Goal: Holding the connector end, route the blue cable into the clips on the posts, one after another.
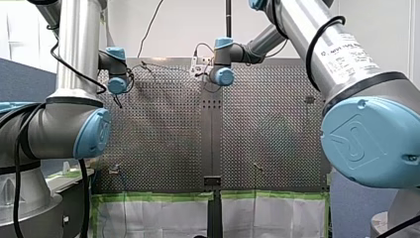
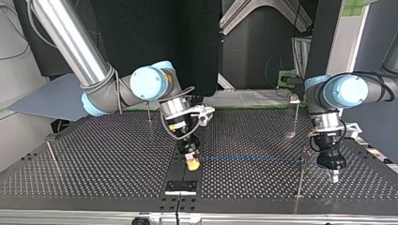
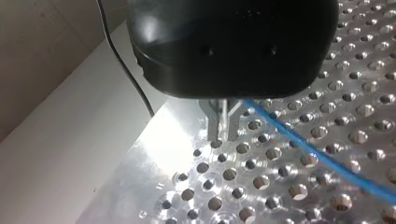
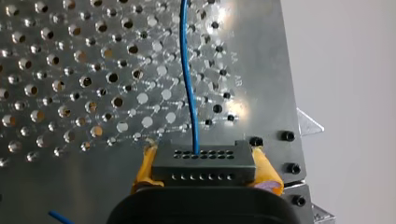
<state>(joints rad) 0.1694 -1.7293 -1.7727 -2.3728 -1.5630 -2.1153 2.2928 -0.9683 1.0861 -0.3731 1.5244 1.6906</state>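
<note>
My right gripper (image 4: pixel 204 157) is shut on the black connector block (image 4: pixel 205 169), its yellow pads (image 4: pixel 264 168) on both sides. The blue cable (image 4: pixel 189 88) leaves the block and runs ahead over the perforated plate. In the top view my right gripper (image 2: pixel 191 163) hangs low near the table's front middle. From it the cable (image 2: pixel 253 158) stretches level to a thin post (image 2: pixel 301 180) at the right. Just beyond that post stands my left gripper (image 2: pixel 334 176). In the left wrist view its metal fingers (image 3: pixel 214 125) show a narrow gap, and the cable (image 3: pixel 299 140) passes beside them, not between.
More thin posts stand on the table: one at the back right with a clip on top (image 2: pixel 294 99), one behind my right arm (image 2: pixel 149 112), one at the far left (image 2: pixel 51 155). A black plate (image 2: pixel 181 187) lies at the front edge under my right gripper.
</note>
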